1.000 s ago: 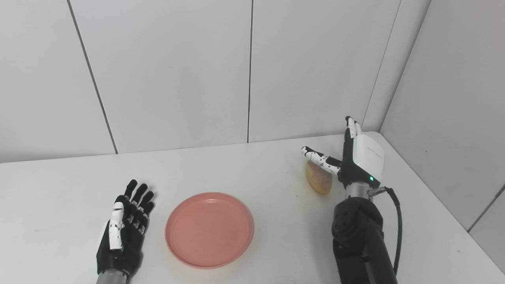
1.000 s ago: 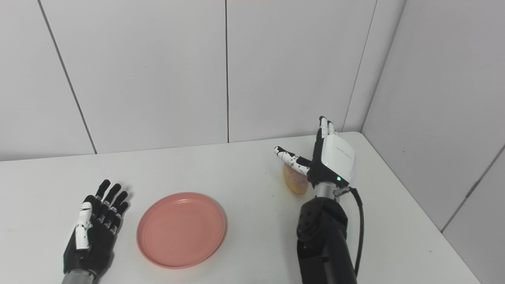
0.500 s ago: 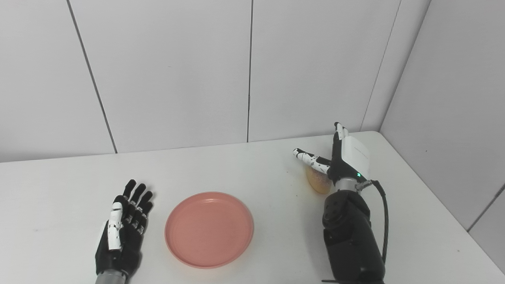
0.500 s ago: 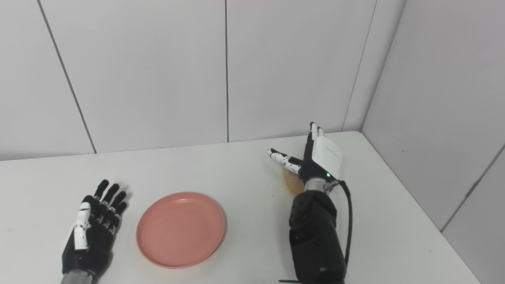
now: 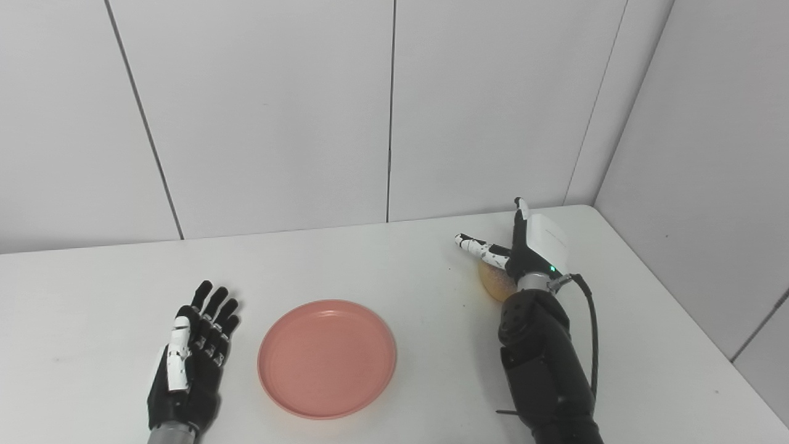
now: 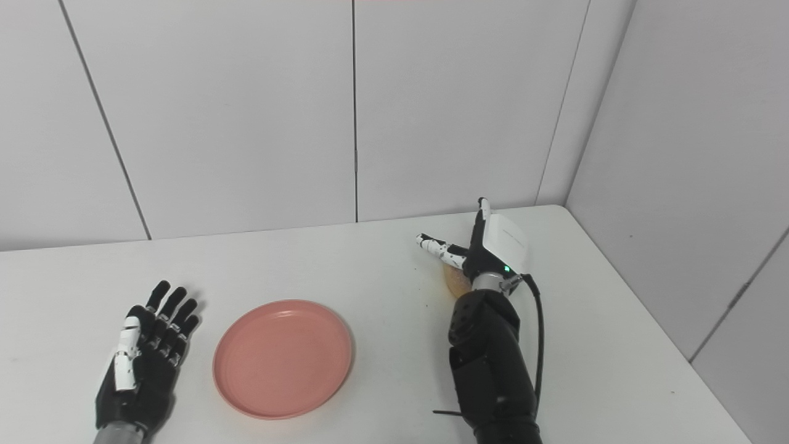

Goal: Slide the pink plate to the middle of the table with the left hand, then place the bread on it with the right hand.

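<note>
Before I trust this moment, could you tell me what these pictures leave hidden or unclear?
- Bread: both views show only a sliver; the right hand and its wrist cover the rest.
- Whether the right hand's fingers touch the bread: hidden behind the hand's back in both views.
- Left hand: its forearm is cut off by the bottom edge.
- Under the pink plate: hidden by the plate itself.

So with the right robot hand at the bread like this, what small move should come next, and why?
Probably close the right robot hand around the bread. Its fingers are spread and the loaf lies on the table just under the thumb, not yet gripped. The pink plate already sits near mid-table, empty, and the left robot hand lies open beside it, so grasping looks like the next step.
</note>
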`<action>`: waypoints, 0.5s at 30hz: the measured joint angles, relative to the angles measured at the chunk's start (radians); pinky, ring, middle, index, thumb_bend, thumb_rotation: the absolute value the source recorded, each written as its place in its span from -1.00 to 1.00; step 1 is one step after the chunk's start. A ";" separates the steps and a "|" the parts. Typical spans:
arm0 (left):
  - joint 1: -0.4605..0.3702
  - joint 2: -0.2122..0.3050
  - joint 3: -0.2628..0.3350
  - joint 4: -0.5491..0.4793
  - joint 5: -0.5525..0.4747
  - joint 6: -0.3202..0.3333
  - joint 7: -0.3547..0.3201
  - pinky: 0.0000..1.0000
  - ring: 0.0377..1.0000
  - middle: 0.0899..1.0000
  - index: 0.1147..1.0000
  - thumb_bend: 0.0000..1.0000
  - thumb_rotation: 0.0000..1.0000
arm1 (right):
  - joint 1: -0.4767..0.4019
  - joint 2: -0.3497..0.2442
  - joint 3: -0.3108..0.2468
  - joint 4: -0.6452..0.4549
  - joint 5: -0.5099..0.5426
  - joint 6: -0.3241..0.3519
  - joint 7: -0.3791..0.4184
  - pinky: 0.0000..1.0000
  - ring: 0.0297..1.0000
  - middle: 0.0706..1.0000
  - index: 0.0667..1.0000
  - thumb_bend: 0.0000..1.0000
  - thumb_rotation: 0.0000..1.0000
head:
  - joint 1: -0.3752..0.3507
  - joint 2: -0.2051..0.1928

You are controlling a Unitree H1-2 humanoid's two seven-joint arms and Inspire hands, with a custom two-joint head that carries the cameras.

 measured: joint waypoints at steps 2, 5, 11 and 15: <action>0.000 0.000 0.000 0.000 -0.002 0.000 0.000 0.98 0.89 0.89 0.86 -0.46 1.00 | 0.000 -0.001 0.000 0.007 0.003 0.000 -0.005 0.69 0.82 0.84 0.87 0.86 0.27 | 0.000 0.000; 0.000 0.000 0.001 0.001 -0.004 0.001 0.000 1.00 0.90 0.91 0.89 -0.46 1.00 | -0.001 -0.007 -0.001 0.023 0.003 0.000 -0.010 0.69 0.81 0.83 0.87 0.86 0.27 | 0.000 0.005; -0.001 0.000 0.002 0.003 -0.005 0.001 -0.002 0.98 0.88 0.89 0.87 -0.45 1.00 | -0.001 -0.014 -0.010 0.027 -0.007 0.000 -0.011 0.71 0.85 0.88 0.89 0.88 0.29 | 0.000 0.012; -0.001 0.000 0.003 0.003 -0.005 0.001 -0.002 0.99 0.89 0.90 0.88 -0.45 1.00 | -0.001 -0.014 -0.024 0.027 -0.015 0.000 -0.010 0.69 0.86 0.89 0.90 0.89 0.24 | -0.003 0.018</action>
